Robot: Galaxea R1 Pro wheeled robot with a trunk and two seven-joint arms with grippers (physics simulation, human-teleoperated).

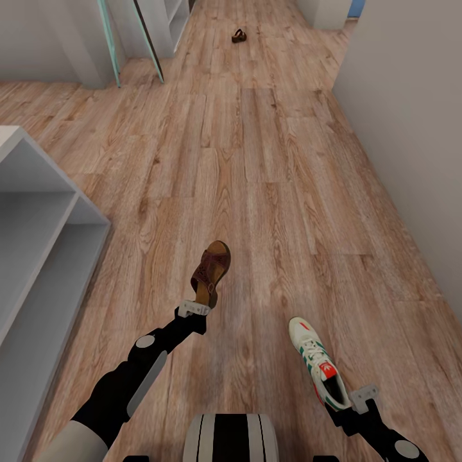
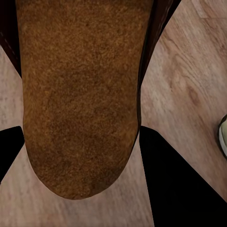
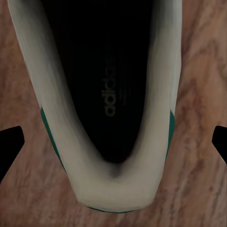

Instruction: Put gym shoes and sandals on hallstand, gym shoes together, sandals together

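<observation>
Left claw (image 1: 196,308): you've got it clamped on a brown sandal (image 1: 210,272) at the heel end, low centre-left of the head view; the sandal points up the frame, off the floor as far as I can tell.
Left wrist view: tan footbed of that sandal (image 2: 80,104) runs between the black fingers (image 2: 179,184); a sliver of white shoe (image 2: 223,135) at the right edge.
Right claw (image 1: 362,399): yours is open around a white sneaker (image 1: 319,371) at the heel, lower right of the head view, toe toward frame centre, green stripes and red tongue patch showing.
Right wrist view: the sneaker's dark opening and white heel rim (image 3: 109,189) sit between the two finger tips (image 3: 9,142), wood behind; there is a gap on both sides, so the sneaker is not gripped yet.
Second sandal (image 1: 239,36): lying on the floor (image 1: 269,160) far up the corridor, top centre of the head view.
White shelf unit (image 1: 38,256): left edge of the head view, open compartments, well apart from both shoes at your claws.
Wall (image 1: 410,128): grey, along the right side.
</observation>
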